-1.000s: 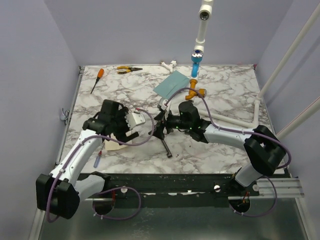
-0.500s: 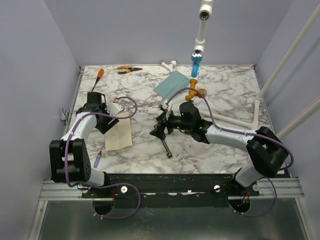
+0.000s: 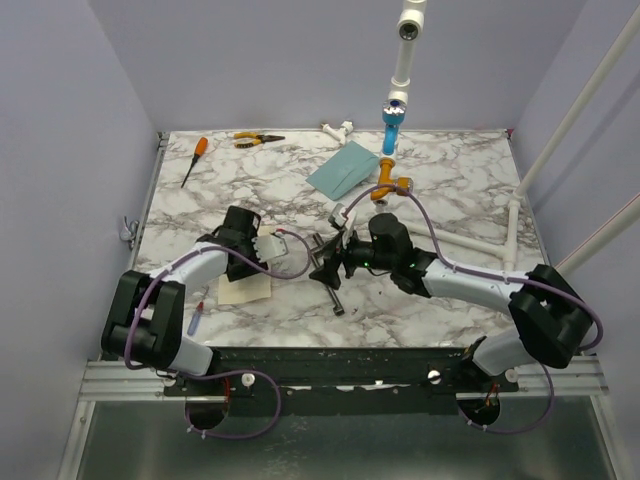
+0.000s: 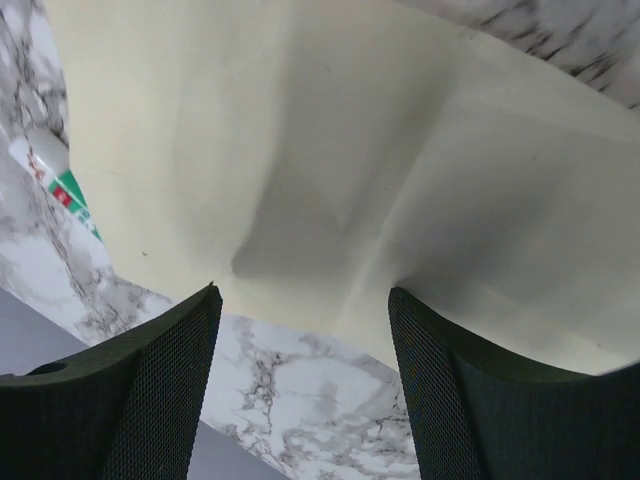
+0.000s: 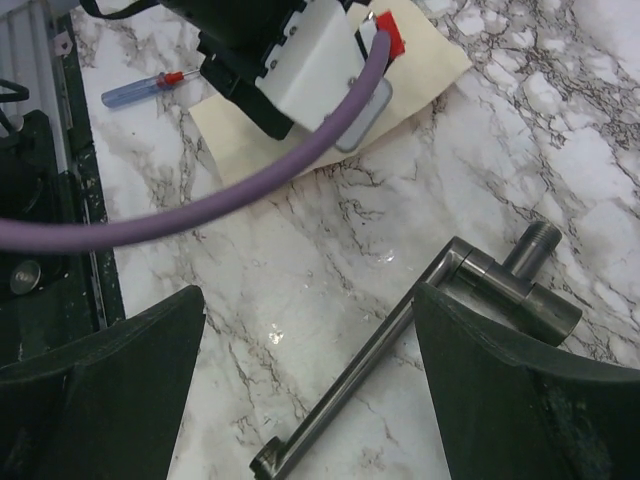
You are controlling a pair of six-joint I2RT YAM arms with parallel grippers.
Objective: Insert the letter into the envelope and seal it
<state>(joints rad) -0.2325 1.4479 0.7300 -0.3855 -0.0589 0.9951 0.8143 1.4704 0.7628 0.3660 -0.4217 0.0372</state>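
left gripper (image 4: 303, 300) hung parted and empty just over the letter (image 4: 330, 150) at the near left; the envelope (image 3: 343, 168) lay well apart, far centre, nearer the right gripper (image 5: 308, 300), also parted.

- marble table (image 3: 440, 160) — white w/ grey veins
- letter (image 3: 245, 291) front-left; teal envelope (image 3: 340, 170) back-centre, well apart
- screwdriver (image 3: 193, 160) & pliers (image 3: 258, 139) back-left; T-handle tool (image 3: 334, 295) centre

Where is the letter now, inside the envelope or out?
Out. The letter lies on the table at the near left; the envelope sits well apart, toward the far edge.
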